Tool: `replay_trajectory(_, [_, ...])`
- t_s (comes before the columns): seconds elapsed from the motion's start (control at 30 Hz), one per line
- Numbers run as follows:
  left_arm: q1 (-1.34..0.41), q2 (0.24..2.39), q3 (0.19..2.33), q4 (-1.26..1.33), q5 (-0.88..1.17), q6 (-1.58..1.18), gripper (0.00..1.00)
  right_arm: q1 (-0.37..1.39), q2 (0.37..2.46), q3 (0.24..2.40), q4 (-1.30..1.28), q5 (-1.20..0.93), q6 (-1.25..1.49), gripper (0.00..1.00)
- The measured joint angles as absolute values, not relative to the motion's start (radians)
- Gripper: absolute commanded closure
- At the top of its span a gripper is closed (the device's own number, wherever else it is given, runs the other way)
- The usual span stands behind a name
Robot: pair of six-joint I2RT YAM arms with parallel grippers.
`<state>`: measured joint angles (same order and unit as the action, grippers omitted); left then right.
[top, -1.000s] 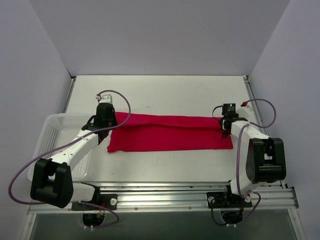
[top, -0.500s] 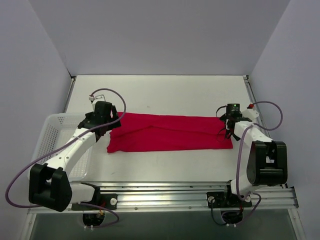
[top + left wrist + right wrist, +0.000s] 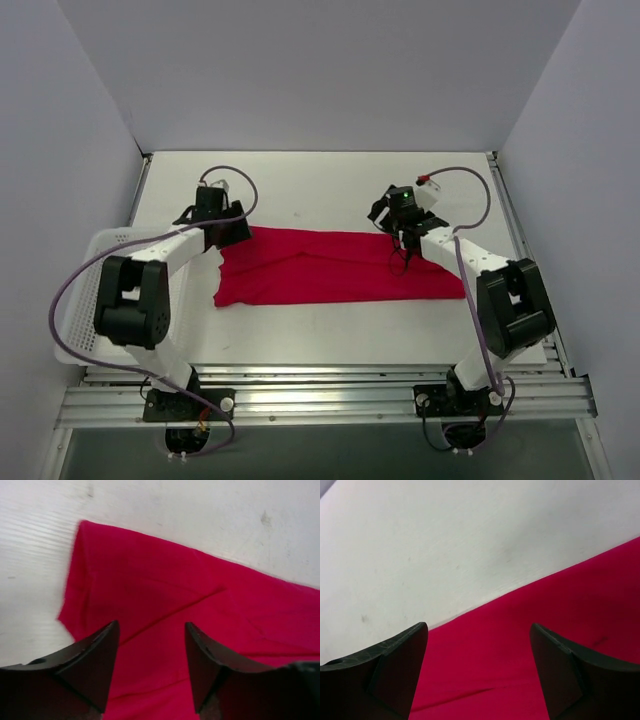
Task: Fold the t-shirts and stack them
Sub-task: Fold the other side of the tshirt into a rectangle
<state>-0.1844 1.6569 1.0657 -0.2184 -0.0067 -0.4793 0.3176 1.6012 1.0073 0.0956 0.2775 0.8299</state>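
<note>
The left gripper's [image 3: 151,628] dark fingers are spread with nothing between them, poised above the far left corner of the plain bright red soft cloth t-shirt [image 3: 165,592]. The right gripper's [image 3: 478,630] fingers are likewise parted and empty, over the shirt's far long edge, right of its middle. The shirt lies flat as a long narrow band across the white table [image 3: 330,185], with a slanting crease near its left end. By my reading the lengthwise fold is done. Both grippers are placed over the far edge to take hold there for a crosswise fold. The white plastic mesh basket [image 3: 100,262] sits just beside the shirt's left end, under the left arm.
</note>
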Motion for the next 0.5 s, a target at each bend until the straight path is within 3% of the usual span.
replay_trajectory(0.27, [-0.179, 1.891, 1.182, -0.130, 0.323, -0.462, 0.45, 0.413, 1.683, 1.026, 0.115, 0.270, 0.813, 0.24])
replay_trajectory(0.5, [-0.179, 1.924, 1.211, -0.111, 0.372, -0.436, 0.47, 0.406, 1.685, 1.026, 0.112, 0.283, 0.809, 0.25])
